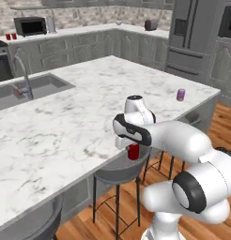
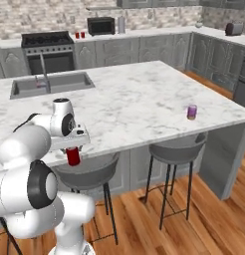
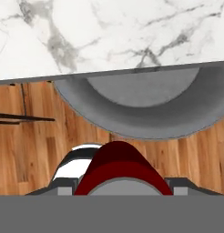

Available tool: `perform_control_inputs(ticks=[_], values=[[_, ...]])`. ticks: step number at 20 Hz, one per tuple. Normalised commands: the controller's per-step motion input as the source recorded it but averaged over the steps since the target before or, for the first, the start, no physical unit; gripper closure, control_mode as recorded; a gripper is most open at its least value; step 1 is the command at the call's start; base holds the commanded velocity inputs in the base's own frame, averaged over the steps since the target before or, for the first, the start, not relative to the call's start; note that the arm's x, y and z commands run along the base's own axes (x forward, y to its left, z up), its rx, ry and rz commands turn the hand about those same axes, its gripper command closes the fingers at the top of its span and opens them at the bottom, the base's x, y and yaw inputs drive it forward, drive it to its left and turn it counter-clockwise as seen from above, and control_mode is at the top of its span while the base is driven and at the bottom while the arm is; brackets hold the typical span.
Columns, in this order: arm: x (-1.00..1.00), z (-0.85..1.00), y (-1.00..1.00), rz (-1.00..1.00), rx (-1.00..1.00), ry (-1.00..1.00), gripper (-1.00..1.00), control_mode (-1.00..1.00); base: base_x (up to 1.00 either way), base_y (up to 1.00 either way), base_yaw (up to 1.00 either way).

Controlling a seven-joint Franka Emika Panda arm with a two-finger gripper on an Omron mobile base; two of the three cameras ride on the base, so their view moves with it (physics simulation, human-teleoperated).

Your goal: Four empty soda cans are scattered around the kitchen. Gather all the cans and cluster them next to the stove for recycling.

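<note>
Right base view: fingers (image 2: 73, 152) clamp red can (image 2: 73, 156) above grey stool (image 2: 89, 172).

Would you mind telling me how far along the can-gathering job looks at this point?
Two red cans already stand on the back counter beside the stove, so that part looks done. In hand: the gripper is shut on a third red can, above a grey stool at the island's edge. Left: carrying it to the stove, then fetching the purple can from the island.

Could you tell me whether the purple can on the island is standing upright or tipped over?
Upright: the purple can stands on its base on the island.
</note>
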Motion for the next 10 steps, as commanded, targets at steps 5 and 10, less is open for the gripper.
perform_control_inputs(ticks=[5, 10], values=[[0.00, 0.00, 0.00, 0.00, 0.00, 0.00, 1.00, 1.00, -0.39, 0.64, 0.08], [0.00, 0.00, 0.00, 0.00, 0.00, 0.00, 1.00, 1.00, -0.36, 0.66, 0.04]])
